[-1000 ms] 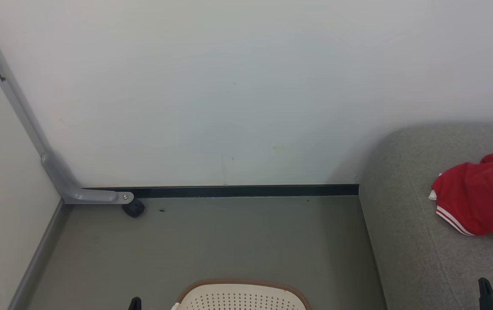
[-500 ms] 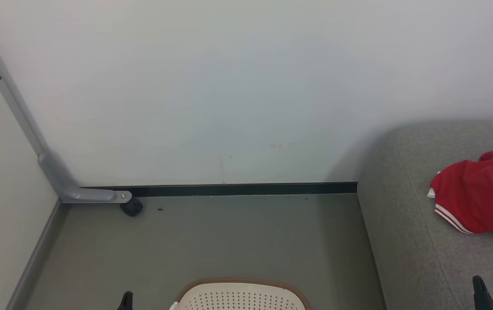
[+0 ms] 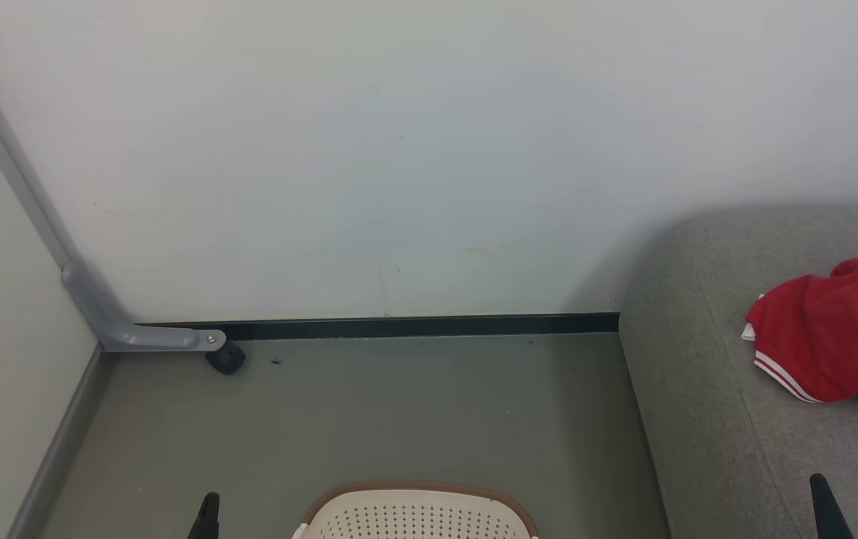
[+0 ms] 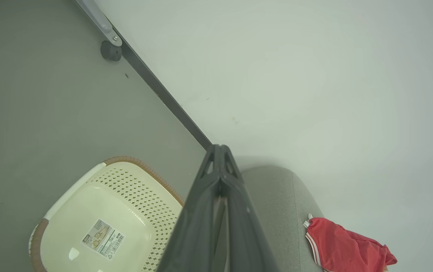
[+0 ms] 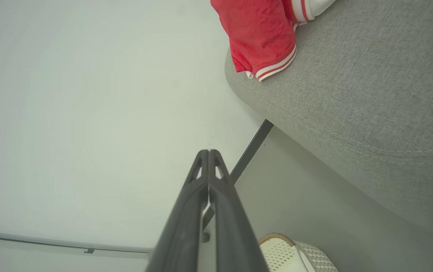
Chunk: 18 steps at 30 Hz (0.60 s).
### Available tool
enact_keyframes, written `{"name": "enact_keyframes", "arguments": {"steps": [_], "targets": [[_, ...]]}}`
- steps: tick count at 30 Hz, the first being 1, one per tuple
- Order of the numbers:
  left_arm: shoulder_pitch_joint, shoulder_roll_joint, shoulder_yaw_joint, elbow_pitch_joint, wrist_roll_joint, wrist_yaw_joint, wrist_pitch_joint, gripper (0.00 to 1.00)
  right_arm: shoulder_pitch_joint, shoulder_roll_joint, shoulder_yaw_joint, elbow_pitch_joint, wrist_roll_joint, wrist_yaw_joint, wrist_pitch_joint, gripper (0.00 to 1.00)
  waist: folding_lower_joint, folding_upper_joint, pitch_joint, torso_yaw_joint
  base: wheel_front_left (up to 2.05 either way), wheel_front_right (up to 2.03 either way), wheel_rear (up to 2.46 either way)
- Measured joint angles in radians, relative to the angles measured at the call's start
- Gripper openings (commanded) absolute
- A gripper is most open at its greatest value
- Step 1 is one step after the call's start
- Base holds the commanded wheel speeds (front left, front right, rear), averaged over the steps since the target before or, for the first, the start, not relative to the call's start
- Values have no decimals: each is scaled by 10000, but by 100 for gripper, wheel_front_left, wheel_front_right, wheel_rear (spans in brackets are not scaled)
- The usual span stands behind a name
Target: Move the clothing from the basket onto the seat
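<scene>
The red clothing (image 3: 822, 344) with its white-striped hem lies on the grey seat (image 3: 698, 434), near a rounded corner; the white fabric at its edge may be a 2nd garment. The basket (image 3: 418, 516) stands on the floor beside the seat, a label (image 4: 103, 238) visible inside. The left pincer (image 4: 219, 151) and right pincer (image 5: 208, 154) each have their 2 fingers pressed together, gripping nothing.

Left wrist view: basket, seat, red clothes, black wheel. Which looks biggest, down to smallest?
1. basket
2. seat, cut off at the edge and partly behind the fingers
3. clothes
4. wheel
</scene>
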Motion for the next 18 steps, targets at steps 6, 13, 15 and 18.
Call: {"name": "enact_keyframes", "arguments": {"steps": [6, 13, 15, 18], "targets": [[-168, -29, 240, 13, -784, -174, 125, 0, -277, 215, -155, 165, 662, 174, 247, 0, 0, 0, 26, -22, 0, 0, 0], [-251, -35, 477, 38, -1843, -351, 351, 0, -453, 458, -336, 407, 1461, 349, 470, 0, 0, 0, 55, -48, 0, 0, 0], [-356, -35, 562, 48, -2054, -370, 382, 0, -578, 516, -382, 451, 1718, 389, 543, 0, 0, 0, 64, -55, 0, 0, 0], [-384, -44, 648, 54, -2525, -443, 460, 0, -710, 602, -462, 552, 2008, 449, 673, 0, 0, 0, 76, -66, 0, 0, 0]]}}
